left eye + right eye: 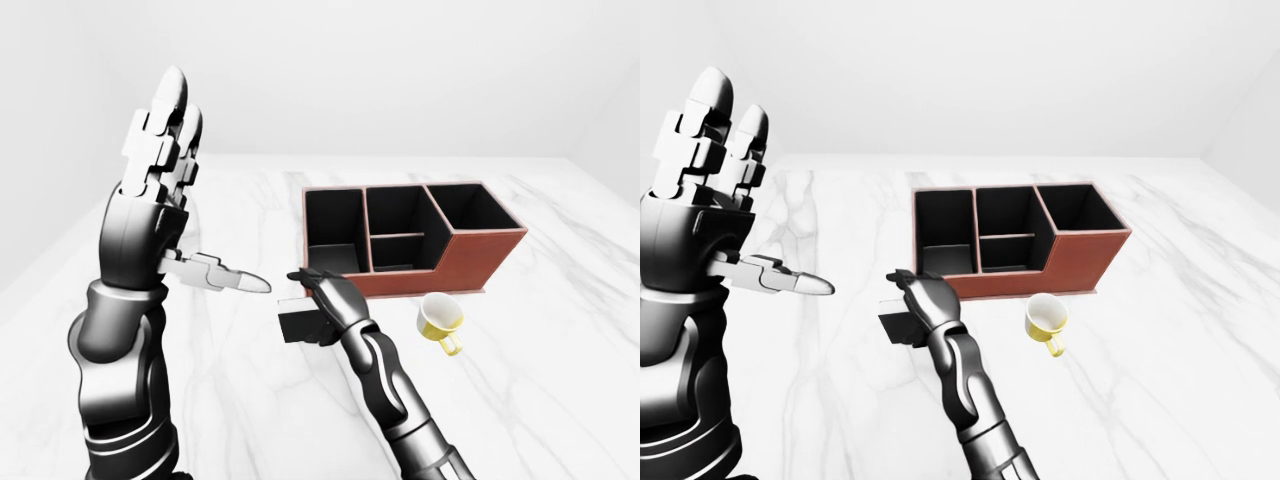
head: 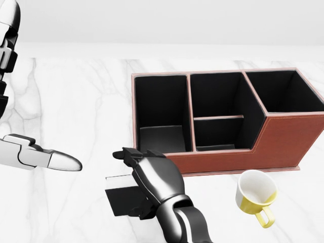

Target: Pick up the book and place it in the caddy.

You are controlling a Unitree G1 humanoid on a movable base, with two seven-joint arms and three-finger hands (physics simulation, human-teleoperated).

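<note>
A dark book (image 2: 119, 195) lies flat on the white marble table (image 2: 76, 106), just left of the caddy's near corner. My right hand (image 2: 135, 185) lies over the book's right part, fingers past its far edge and thumb at its near edge. The brown caddy (image 2: 283, 144) with black compartments stands upright at the right of the head view; its left compartment (image 2: 159, 136) is nearest the hand. My left hand (image 1: 190, 200) is raised high at the left, fingers spread open and empty.
A yellow and white mug (image 2: 255, 196) lies tipped on the table below the caddy, to the right of my right forearm. The table's far edge runs along the top of the views.
</note>
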